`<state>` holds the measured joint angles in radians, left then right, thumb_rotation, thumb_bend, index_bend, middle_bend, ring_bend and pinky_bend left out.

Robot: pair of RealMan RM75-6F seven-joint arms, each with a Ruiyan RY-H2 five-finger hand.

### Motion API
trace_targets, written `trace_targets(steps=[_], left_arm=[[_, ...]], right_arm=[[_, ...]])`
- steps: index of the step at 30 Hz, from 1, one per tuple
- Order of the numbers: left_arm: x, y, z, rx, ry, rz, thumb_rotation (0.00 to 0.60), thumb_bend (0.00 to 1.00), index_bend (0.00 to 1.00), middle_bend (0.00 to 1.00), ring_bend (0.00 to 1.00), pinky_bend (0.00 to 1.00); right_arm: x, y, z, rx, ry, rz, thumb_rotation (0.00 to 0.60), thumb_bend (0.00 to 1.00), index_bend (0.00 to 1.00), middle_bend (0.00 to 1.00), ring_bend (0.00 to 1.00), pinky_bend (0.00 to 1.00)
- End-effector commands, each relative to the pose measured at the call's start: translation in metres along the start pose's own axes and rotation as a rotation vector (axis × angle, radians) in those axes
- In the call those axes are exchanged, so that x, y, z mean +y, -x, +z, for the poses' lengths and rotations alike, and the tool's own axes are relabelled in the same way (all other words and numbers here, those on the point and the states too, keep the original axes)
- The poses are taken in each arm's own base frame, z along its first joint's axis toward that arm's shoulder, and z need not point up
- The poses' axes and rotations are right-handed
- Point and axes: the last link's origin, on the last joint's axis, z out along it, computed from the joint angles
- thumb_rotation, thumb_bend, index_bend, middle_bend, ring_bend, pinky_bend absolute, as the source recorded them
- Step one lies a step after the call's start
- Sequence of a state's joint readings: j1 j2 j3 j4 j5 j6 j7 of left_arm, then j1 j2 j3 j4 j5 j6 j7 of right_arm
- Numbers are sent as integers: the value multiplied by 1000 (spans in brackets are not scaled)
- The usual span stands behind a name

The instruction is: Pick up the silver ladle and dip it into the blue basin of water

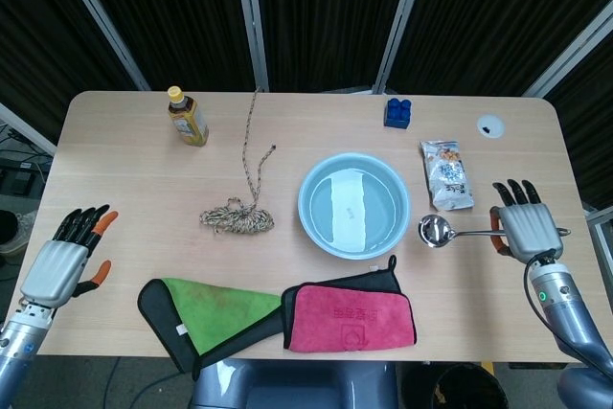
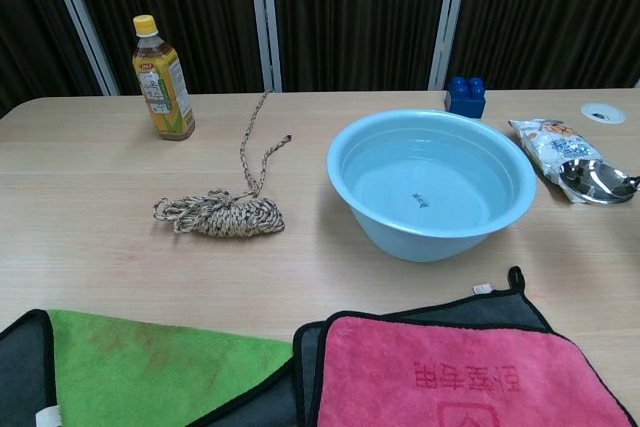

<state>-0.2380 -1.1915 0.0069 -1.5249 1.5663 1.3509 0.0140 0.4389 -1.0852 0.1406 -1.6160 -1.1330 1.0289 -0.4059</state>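
The silver ladle (image 1: pixel 450 232) hangs level above the table, just right of the blue basin (image 1: pixel 312 220), and my right hand (image 1: pixel 522 230) grips its handle end. Its bowl (image 2: pixel 595 180) shows at the right edge of the chest view, in front of the snack bag (image 2: pixel 563 155). The blue basin (image 2: pixel 400 232) holds clear water and stands at the table's middle. My left hand (image 1: pixel 65 261) hovers open off the table's near left corner, fingers spread, holding nothing. Neither hand shows in the chest view.
A coiled rope (image 1: pixel 237 217) lies left of the basin, a tea bottle (image 1: pixel 187 117) at the far left. Green (image 1: pixel 220 308) and pink (image 1: pixel 350 315) cloths lie at the front edge. A blue block (image 1: pixel 397 111) and a snack bag (image 1: pixel 446 174) sit behind the ladle.
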Motion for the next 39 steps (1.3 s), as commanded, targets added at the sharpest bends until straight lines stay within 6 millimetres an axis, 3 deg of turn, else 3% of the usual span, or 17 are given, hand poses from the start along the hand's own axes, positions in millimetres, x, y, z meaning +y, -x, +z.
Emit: trace_targets(steps=[1,18,39], left_arm=[[-2,-1,-2,-1,-5,0,600,436,0,0,0,0],[-8,-8,-6,9,-10,-19,600,436,0,0,0,0],[-7,-3,-2,-22,-14,-21,600,437,0,0,0,0]], right_arm=[[-8,1,1,10,-19,4,600,444,720,93,0,0],[-43,5,4,12,-83,-10,600,445,725,97,0,0],[-40,-1,4,44,-65,-20,600,448,732,103,0,0]])
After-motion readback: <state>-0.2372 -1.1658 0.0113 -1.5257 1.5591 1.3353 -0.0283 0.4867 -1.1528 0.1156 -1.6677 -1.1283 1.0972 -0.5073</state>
